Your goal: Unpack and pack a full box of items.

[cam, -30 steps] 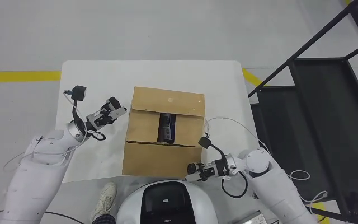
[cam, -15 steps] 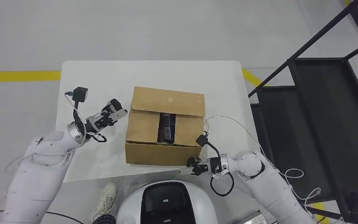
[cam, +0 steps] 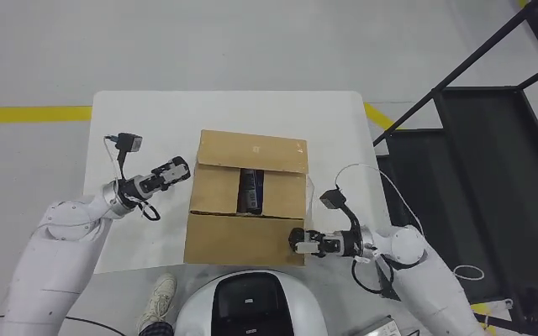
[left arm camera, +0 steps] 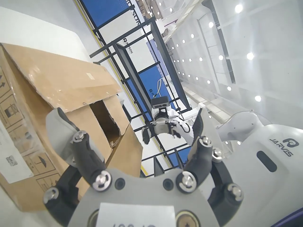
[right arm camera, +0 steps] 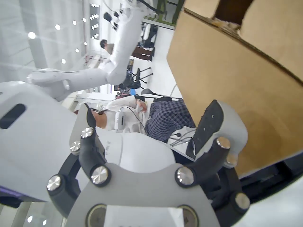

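A brown cardboard box [cam: 252, 155] stands mid-table, and the gap between its flaps shows dark packaged items [cam: 250, 191] inside. My left gripper [cam: 178, 168] hangs open just off the box's left side, level with its top edge. In the left wrist view that gripper [left arm camera: 132, 121] frames the box [left arm camera: 59, 76] and its torn flap corner. My right gripper [cam: 296, 242] is open at the near right corner of the front flap. One of the right gripper's [right arm camera: 149, 116] fingers [right arm camera: 210, 124] lies close against the cardboard [right arm camera: 236, 72].
The white table [cam: 143, 118] has bare room left, right and behind the box. A black metal staircase [cam: 471, 151] stands beyond the table's right edge. A yellow floor line [cam: 42, 112] runs past on the left.
My right gripper has shifted right and slightly up along the front flap's edge to its right corner. My left gripper has turned and dropped a little beside the box.
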`<control>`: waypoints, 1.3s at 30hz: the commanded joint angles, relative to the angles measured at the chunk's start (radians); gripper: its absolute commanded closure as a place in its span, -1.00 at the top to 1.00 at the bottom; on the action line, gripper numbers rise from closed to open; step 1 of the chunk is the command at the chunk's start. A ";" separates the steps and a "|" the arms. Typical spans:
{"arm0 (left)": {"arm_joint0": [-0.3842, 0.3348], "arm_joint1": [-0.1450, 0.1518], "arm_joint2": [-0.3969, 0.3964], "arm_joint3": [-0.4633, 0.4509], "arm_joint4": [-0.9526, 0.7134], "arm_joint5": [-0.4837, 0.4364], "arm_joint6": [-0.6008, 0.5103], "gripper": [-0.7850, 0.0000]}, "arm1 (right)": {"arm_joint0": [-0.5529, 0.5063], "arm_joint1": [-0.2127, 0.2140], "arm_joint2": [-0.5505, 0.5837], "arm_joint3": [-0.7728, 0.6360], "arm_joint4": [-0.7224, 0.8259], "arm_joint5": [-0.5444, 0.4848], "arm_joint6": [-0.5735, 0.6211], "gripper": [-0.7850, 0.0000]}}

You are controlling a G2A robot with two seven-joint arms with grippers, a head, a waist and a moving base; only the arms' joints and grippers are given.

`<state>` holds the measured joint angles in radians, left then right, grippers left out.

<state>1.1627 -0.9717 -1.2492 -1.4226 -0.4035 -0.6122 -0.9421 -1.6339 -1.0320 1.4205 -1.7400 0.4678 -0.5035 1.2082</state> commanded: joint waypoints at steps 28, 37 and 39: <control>-0.402 -0.114 0.267 0.313 -0.082 0.015 -0.063 1.00 | 0.015 0.011 0.191 0.160 0.446 0.030 0.137 1.00; -0.571 -0.181 0.370 0.478 -0.074 0.022 -0.042 1.00 | 0.035 0.007 0.182 0.191 0.457 0.043 0.121 1.00; -0.574 -0.183 0.373 0.484 -0.075 0.020 -0.042 1.00 | 0.035 0.007 0.182 0.191 0.457 0.043 0.121 1.00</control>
<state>0.5875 -1.1547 -0.8762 -0.9378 -0.4786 -0.5917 -0.9839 -1.5984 -1.0256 1.6024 -1.5486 0.9248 -0.4600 1.3287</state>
